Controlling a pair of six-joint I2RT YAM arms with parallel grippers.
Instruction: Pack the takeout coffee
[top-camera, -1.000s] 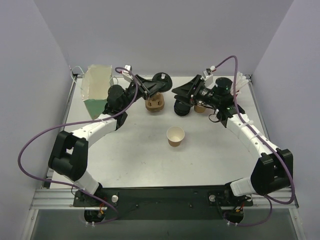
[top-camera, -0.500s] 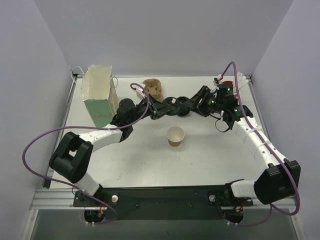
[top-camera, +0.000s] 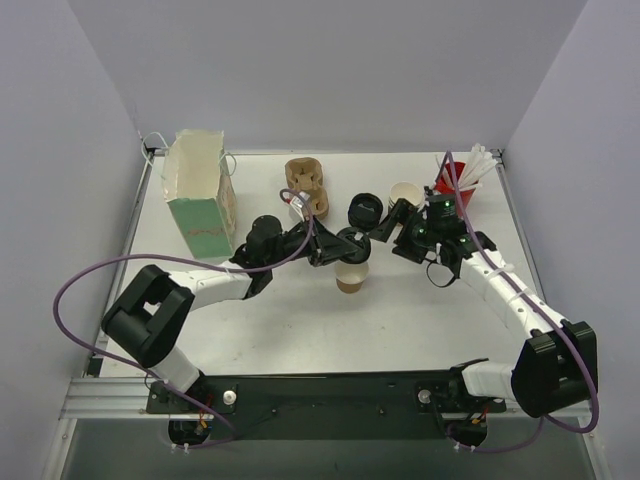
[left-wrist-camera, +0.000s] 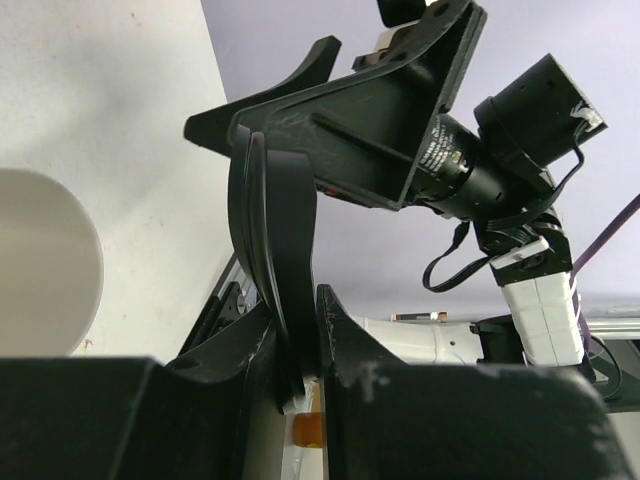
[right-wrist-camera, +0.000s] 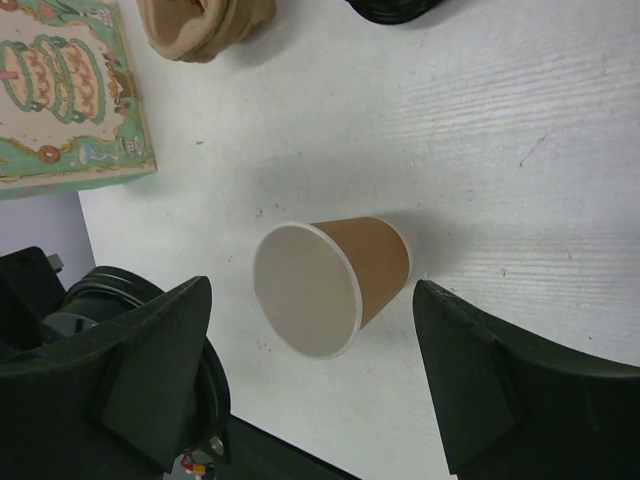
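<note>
The takeout coffee's brown paper cup stands lidless mid-table, its white inside showing in the right wrist view. Just above its rim, my left gripper is shut on a round black lid. In the left wrist view the lid stands edge-on, pinched between the fingers of that gripper. My right gripper hovers open just right of the lid. Its fingers point toward the cup from above without touching it, and the right gripper holds nothing.
Behind the cup lies another black lid, with a brown cup carrier at the back. A stack of tan cups and a red cup with white sticks stand back right. A green paper bag is back left.
Both arms came forward from the back to the cup in the middle. The left one carried the lid with it. The right gripper opened wide and now holds nothing.
</note>
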